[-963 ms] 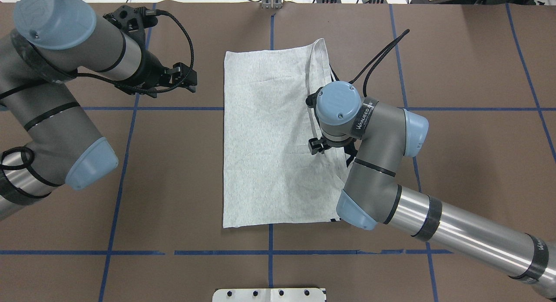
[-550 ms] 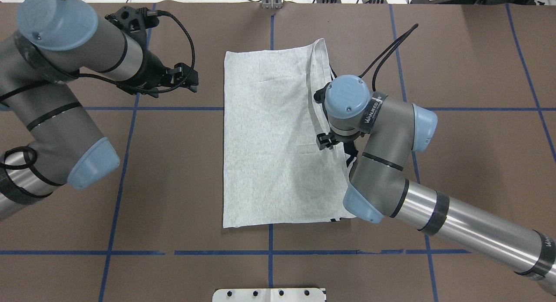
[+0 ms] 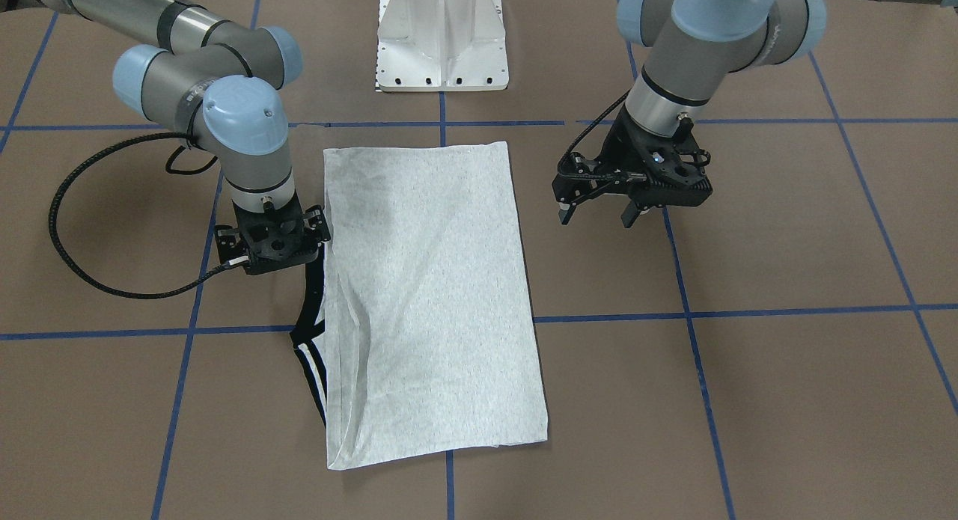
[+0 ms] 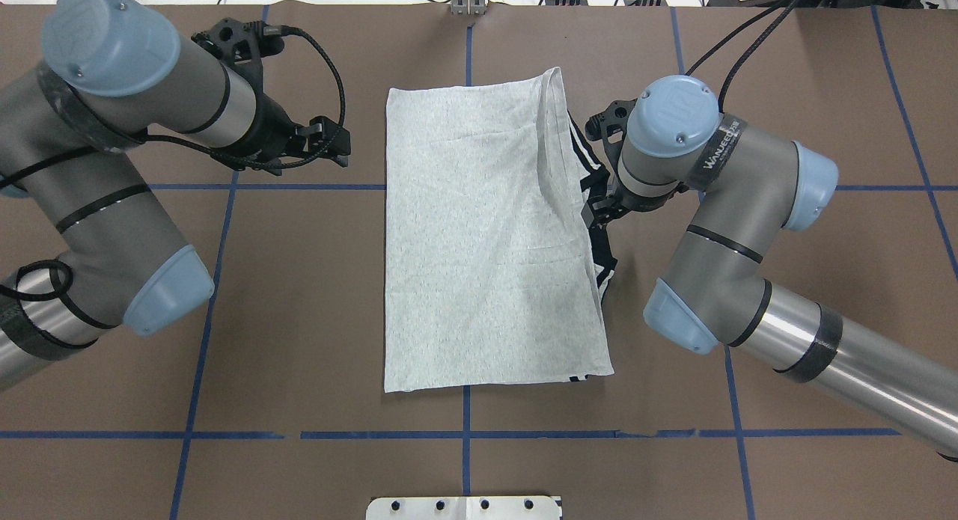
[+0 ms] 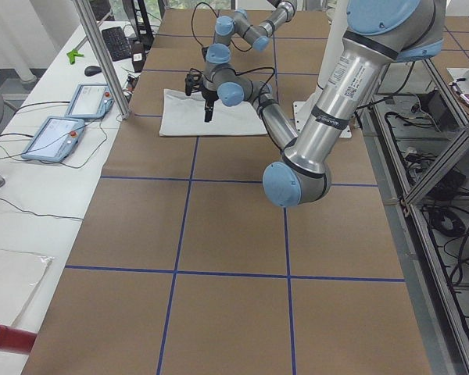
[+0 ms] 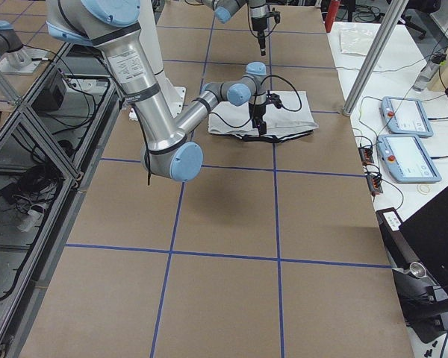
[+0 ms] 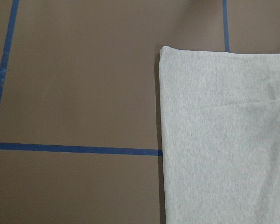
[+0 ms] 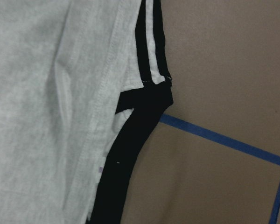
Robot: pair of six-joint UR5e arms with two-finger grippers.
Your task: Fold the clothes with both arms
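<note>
**A:** Two grippers are showing. What is each one doing?

**B:** The left gripper (image 3: pixel 596 213) is hanging over bare table (image 4: pixel 299 318), near the T-shirt (image 4: pixel 479 236) but not touching it. Its fingers (image 3: pixel 565 212) are standing spread apart, gripping nothing.

**A:** And the right gripper?

**B:** The right gripper (image 3: pixel 271 239) is pointing straight down at the shirt's opposite long edge, just beside the black neck band (image 3: pixel 308 307). Its wrist is hiding the fingertips from overhead, and its own camera is showing no fingers. It is spread, not pinched.

**A:** Where is the shirt lying?

**B:** It is lying flat in the middle of the brown table, folded into a tall grey rectangle with the plain side facing up. It is straddling a blue tape line (image 4: pixel 359 186) that is running across the table.

**A:** Is anything sticking out?

**B:** Along the right gripper's edge, the neck band and the black double stripes (image 3: pixel 310 374) are peeking out from under the top layer. Soft creases are running across the fabric. The white pedestal (image 3: pixel 441 41) is standing at the robot's end, apart from the shirt.
</note>
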